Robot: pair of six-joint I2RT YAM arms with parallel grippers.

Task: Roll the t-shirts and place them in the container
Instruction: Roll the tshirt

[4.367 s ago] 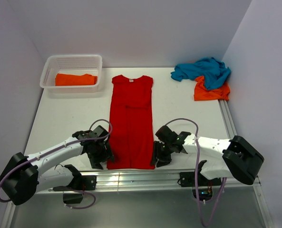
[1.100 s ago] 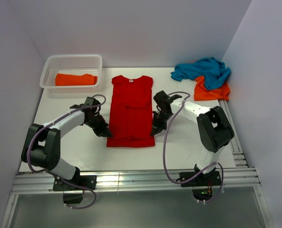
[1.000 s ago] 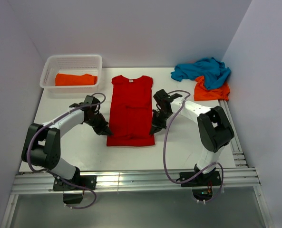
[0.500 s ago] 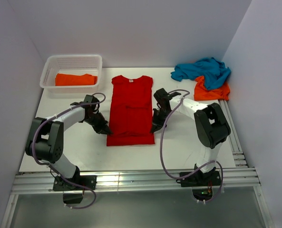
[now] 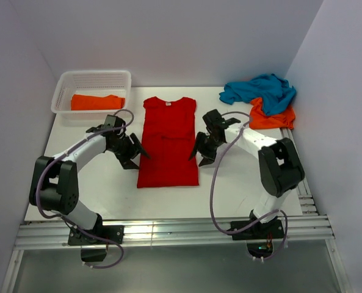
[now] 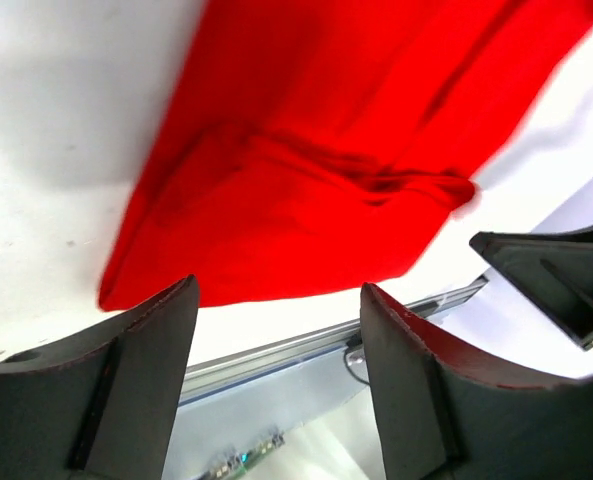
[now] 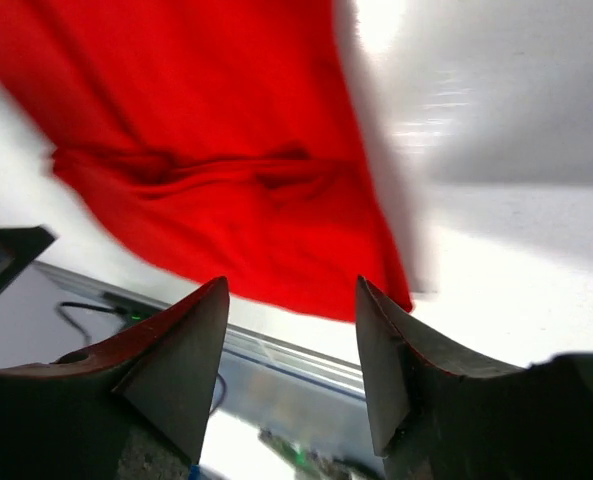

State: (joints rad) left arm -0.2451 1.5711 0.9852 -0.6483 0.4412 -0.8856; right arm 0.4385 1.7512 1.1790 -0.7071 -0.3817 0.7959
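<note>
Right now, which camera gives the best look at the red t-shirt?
The top external view. It shows the whole red t-shirt, from collar to folded-over lower edge, with nothing cropped. The left wrist view shows only the folded-over lower end, close up and at an angle. The right wrist view shows that same end, partly blurred.

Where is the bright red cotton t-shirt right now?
Seen from overhead, the bright red cotton t-shirt lies mid-table, directly between the left tool and the right tool.

white table (image 5: 89, 183), red t-shirt (image 5: 168, 146), basket (image 5: 94, 75), shirt pile (image 5: 263, 97)
</note>
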